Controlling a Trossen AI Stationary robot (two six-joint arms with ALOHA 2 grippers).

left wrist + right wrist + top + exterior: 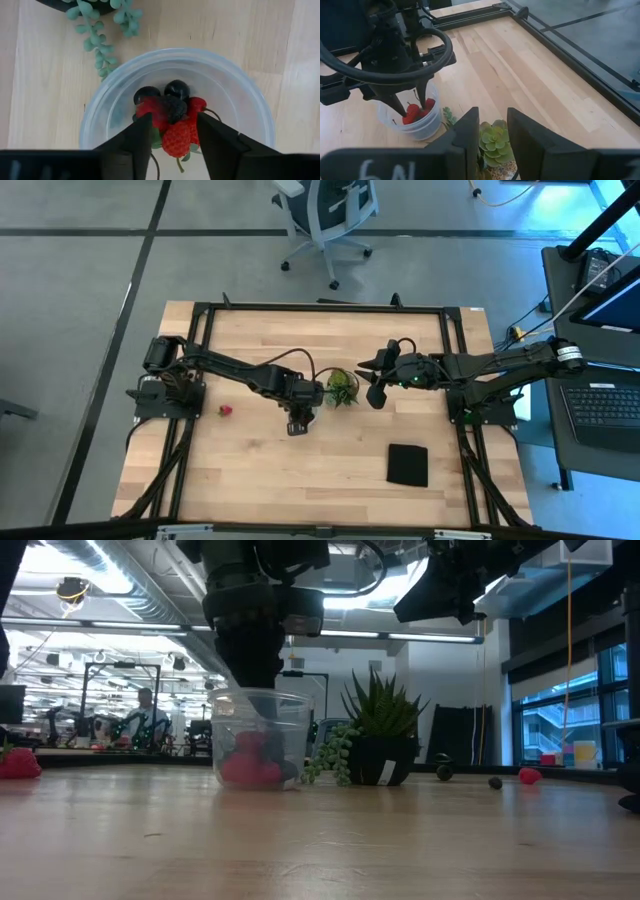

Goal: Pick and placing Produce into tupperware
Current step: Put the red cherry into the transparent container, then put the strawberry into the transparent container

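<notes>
The tupperware (175, 52), a round clear tub, stands on the wooden table beside a green plant (342, 387). In it lies a pile of produce (170, 112): red strawberries and dark round berries. My left gripper (174, 122) points down into the tub, open. Its fingertips stand on either side of the pile, and I cannot tell whether they touch a berry. My right gripper (492, 117) hovers open above the plant with nothing between its fingers. One red piece (225, 410) lies loose on the table toward the left.
A flat black square (407, 464) lies toward the table's near right. In the low view a red piece (529, 776) and two dark berries (444, 773) lie on the table beyond the plant. A black frame (320, 308) borders the table.
</notes>
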